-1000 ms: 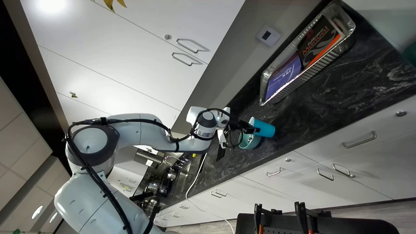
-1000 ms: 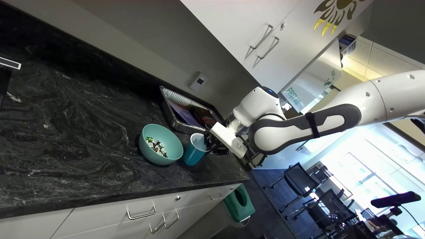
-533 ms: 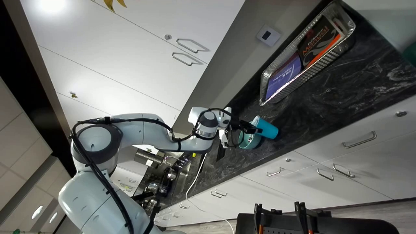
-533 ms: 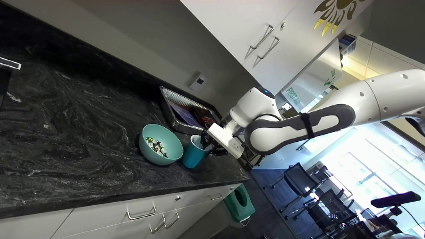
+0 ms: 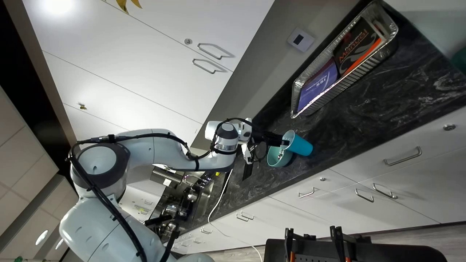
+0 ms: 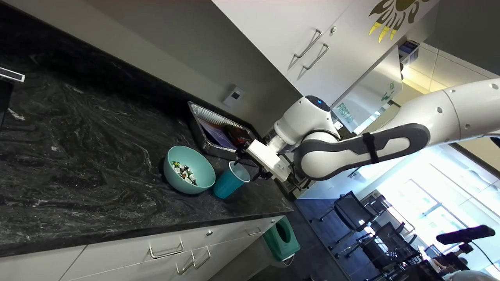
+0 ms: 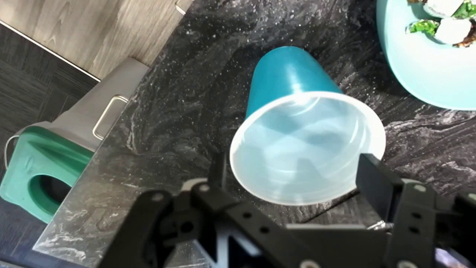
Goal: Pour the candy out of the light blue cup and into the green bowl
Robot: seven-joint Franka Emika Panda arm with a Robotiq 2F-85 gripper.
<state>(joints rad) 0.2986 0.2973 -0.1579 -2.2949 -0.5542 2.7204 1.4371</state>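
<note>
Light blue cup (image 6: 231, 180), mouth up, axis vertical

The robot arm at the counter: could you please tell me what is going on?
The robot arm is at work on the light blue cup, which stands upright on the counter beside the green bowl. Its gripper is open by the cup; whether it touches it is unclear. Candy lies in the bowl and none shows in the cup, so the pouring looks done.
</note>
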